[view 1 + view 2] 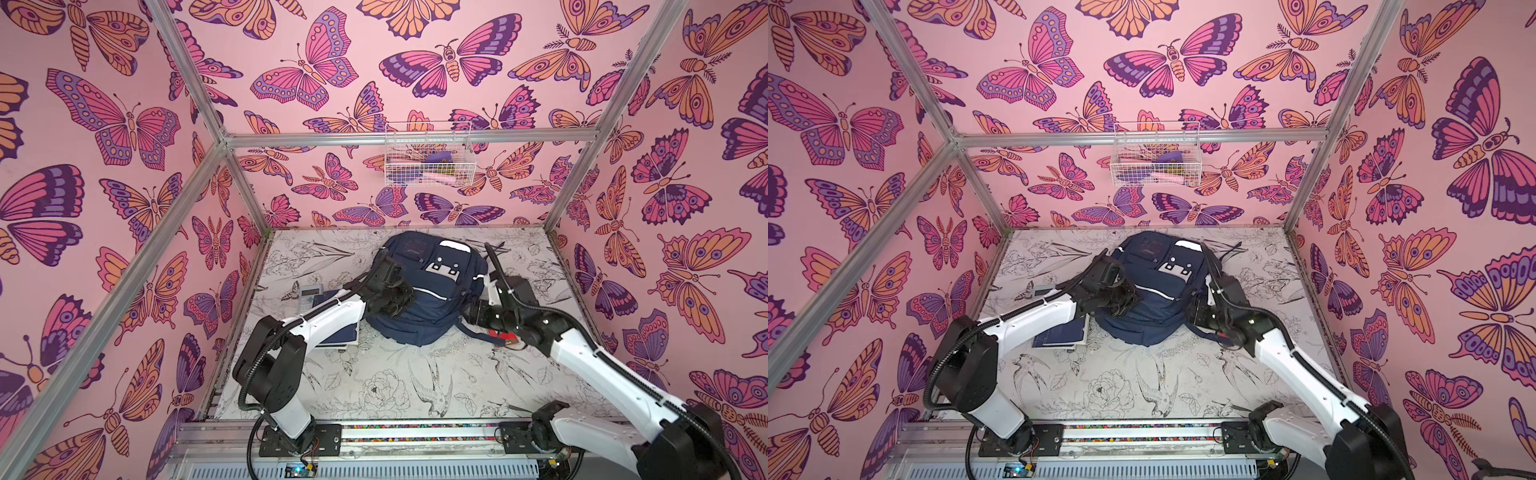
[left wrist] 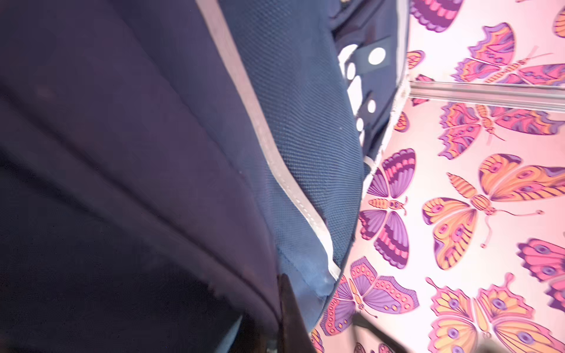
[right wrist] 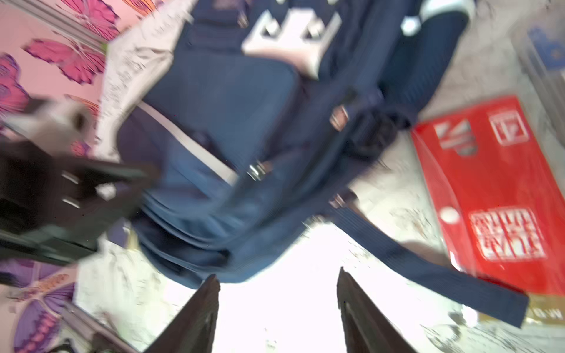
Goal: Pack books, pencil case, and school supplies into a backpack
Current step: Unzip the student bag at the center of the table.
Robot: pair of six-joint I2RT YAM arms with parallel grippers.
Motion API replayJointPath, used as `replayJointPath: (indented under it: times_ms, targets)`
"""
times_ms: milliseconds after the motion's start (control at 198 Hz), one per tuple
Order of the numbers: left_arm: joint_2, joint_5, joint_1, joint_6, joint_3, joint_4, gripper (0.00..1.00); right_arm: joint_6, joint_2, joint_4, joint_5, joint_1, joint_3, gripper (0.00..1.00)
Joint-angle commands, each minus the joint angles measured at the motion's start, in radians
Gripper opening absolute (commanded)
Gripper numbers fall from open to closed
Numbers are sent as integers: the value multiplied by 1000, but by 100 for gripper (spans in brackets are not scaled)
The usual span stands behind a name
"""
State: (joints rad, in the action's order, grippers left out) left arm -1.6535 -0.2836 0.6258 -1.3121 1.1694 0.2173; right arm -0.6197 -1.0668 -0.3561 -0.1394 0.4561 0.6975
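Being pinched in the closed left gripper (image 1: 395,297) is a fold of fabric on the near side of the navy backpack (image 1: 432,299), which is being supported, front up, by the middle of the counter (image 1: 374,374). The right gripper (image 3: 277,273) is being held with its jaws apart, only bare counter showing between them, just beside the backpack's opposite side and a dangling strap (image 3: 428,262). A red box (image 3: 495,189) is being shown flat on the counter beside that strap. Dark blue books (image 1: 1065,332) are being partly hidden under the left arm, stacked outside the backpack, with a pale calculator (image 1: 311,293) just behind them. A wire basket (image 1: 428,153) is being carried by the back wall.
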Motion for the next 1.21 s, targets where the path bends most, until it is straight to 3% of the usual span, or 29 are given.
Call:
replayJointPath:
  times_ms: [0,267,575,908,1049,1200]
  targets:
    - [12,-63,-1,5,43,-49,0,66,-50,171,-86,-22,-62,60]
    - [58,-82,-1,-19,59,-39,0,78,-209,480,-292,-151,-123,59]
    - [77,-96,-2,-26,103,-19,0,72,-345,659,-438,-202,-148,50]
    - [70,-102,-5,-38,121,-12,0,76,-332,659,-582,-213,-179,49]
    - [79,-104,-7,-45,124,-12,0,69,-323,666,-601,-233,-187,52]
    - [87,-105,-7,-50,125,-10,0,61,-387,707,-654,-234,-166,49]
